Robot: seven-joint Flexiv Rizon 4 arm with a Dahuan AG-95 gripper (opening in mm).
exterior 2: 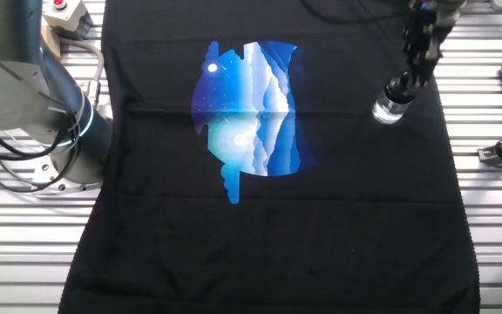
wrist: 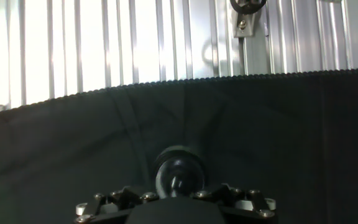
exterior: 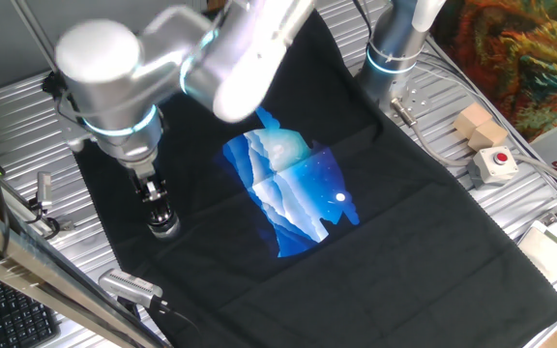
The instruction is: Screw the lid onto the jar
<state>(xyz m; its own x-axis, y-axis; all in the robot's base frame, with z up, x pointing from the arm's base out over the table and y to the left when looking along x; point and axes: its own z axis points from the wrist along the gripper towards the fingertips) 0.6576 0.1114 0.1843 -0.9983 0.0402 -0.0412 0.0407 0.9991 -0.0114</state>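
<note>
**End effector above the jar near the table edge**

The arm (exterior: 162,58) reaches over the table (exterior: 27,106) and points its end effector (exterior: 156,198) straight down at the jar (exterior: 164,227). The jar stands upright on the black cloth (exterior: 404,242), close to the cloth's edge and to the table edge where a keyboard (exterior: 8,309) lies. In the other fixed view the jar (exterior 2: 389,108) shows as clear, shiny glass with a dark top, directly under the end effector (exterior 2: 408,74).

The dark top is the lid (exterior 2: 398,87), sitting on the jar's mouth. The fingers come down to it and appear to touch it, but neither fixed view shows the jaw gap, so I cannot tell whether they are clamped on the lid or merely beside it. In the hand view the end effector's body (wrist: 176,202) fills the lower edge and a dark round shape (wrist: 179,171) sits just above it; the fingertips themselves are hidden.

A blue and white print (exterior: 293,193) covers the middle of the cloth, well apart from the jar. Near the opposite table edge sit a box with a red button (exterior: 496,162) and a wooden block (exterior: 477,126). A metal bracket (wrist: 247,18) is fixed to the ribbed table just past the cloth's toothed edge.
</note>
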